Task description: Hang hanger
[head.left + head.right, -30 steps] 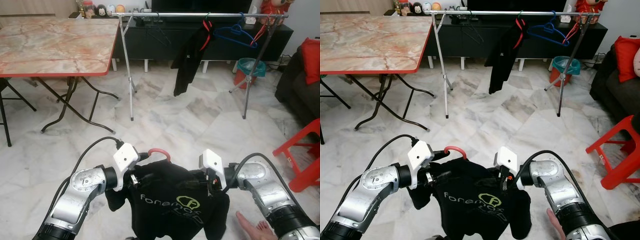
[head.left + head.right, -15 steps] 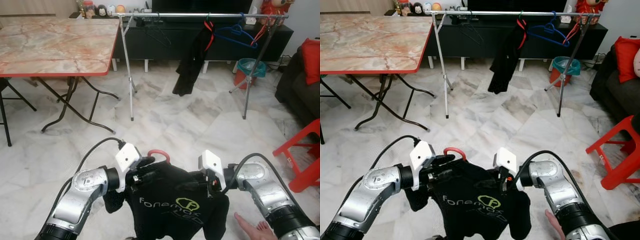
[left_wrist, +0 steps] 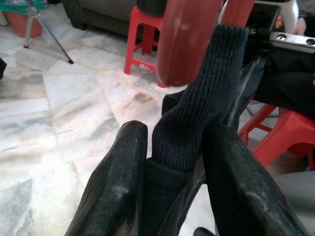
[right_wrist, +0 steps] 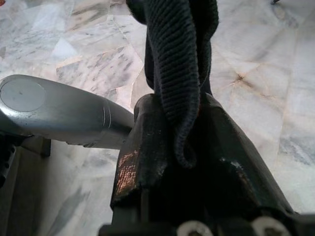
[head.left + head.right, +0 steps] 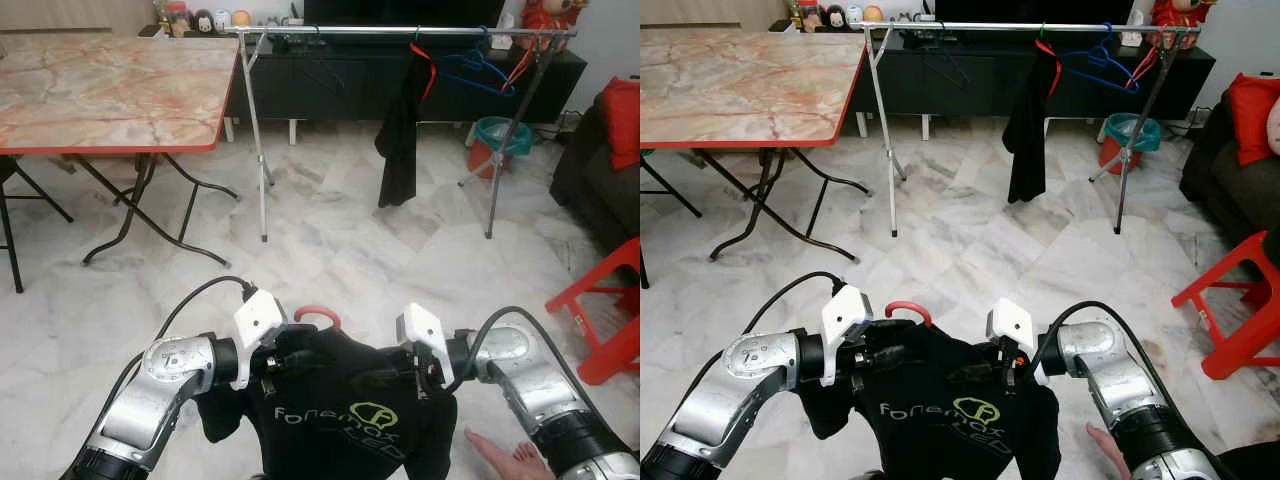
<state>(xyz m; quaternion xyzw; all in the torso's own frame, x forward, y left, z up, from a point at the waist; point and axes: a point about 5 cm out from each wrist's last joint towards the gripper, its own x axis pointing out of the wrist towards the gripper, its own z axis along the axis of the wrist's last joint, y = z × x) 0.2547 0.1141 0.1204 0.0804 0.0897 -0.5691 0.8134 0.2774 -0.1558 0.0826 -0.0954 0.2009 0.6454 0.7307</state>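
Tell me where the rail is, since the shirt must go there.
The rail runs across the top of the eye views, far ahead over the marble floor, right of the table; a black garment hangs from it.

Count, both eye views:
- Black shirts: 2. One (image 5: 345,420) on a red hanger (image 5: 318,313) between the arms; one (image 5: 402,135) on the clothes rail (image 5: 400,31).
- Hangers: red 1 at the arms; on the rail blue 1 (image 5: 475,65), others overlap, number unclear.
- End effectors: 2, left (image 5: 290,355), right (image 5: 385,375).
- Tabletop (image 5: 110,90): 1.
- Red stools (image 5: 605,320): 1.
- Teal bins (image 5: 495,135): 1.
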